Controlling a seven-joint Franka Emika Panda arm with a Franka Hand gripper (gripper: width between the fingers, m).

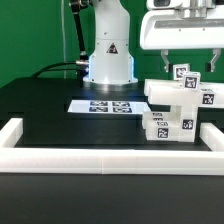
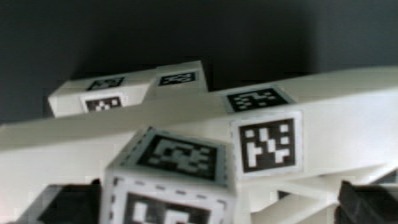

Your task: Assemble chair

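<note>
Exterior view is showing the end effector (image 1: 186, 66) hovering over the chair (image 1: 180, 108) near the counter's (image 1: 50, 110) right edge; its stiff, light-looking blocks are probably inviting a grip across one bar, and the jaws are apart.

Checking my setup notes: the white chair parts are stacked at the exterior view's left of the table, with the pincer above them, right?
Not quite. The chair parts are stacked at the exterior view's right of the table, not its left. The exterior view shows this. The pincer is indeed above them.
</note>
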